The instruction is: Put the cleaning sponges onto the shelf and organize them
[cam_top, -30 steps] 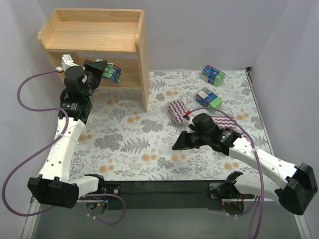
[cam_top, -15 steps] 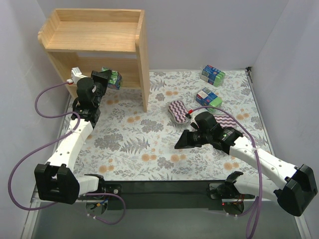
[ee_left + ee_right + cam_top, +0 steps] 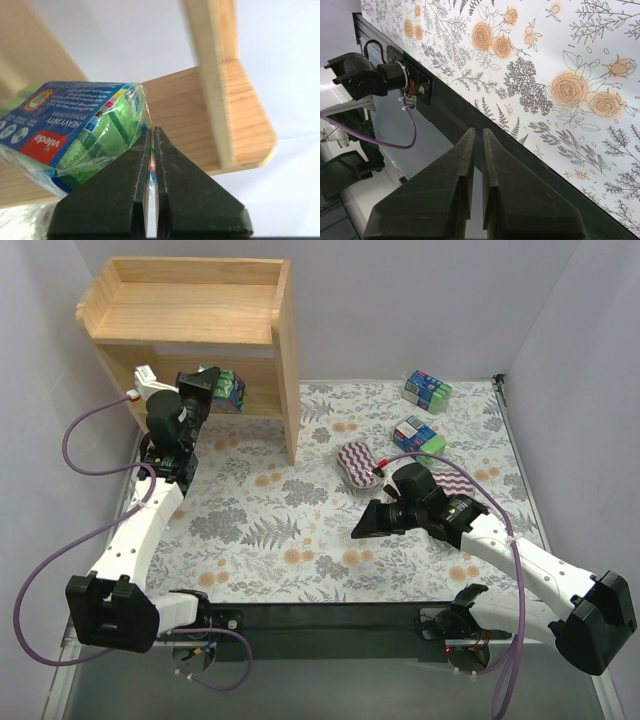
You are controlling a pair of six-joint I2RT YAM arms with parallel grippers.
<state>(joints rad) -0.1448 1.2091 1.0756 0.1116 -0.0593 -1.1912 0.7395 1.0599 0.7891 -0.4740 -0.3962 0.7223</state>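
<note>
Shelf (image 3: 190,315) lower tier open-fronted; side panel (image 3: 291,370) blocks right.

From above, I see only part of the blue-and-green wrapped sponge pack (image 3: 228,390). The left gripper (image 3: 208,388) covers its near end, and the top board of the light wooden shelf (image 3: 180,325) hides most of the lower tier. My right arm (image 3: 470,525) overlaps one purple-and-white zigzag pad (image 3: 460,481). In the left wrist view the pack runs off the left edge, and its finest print is unreadable.

From above and behind, you see the whole worktop (image 3: 300,530); your left wrist camera presses close to the shelf (image 3: 240,100), your right skims the near edge.
</note>
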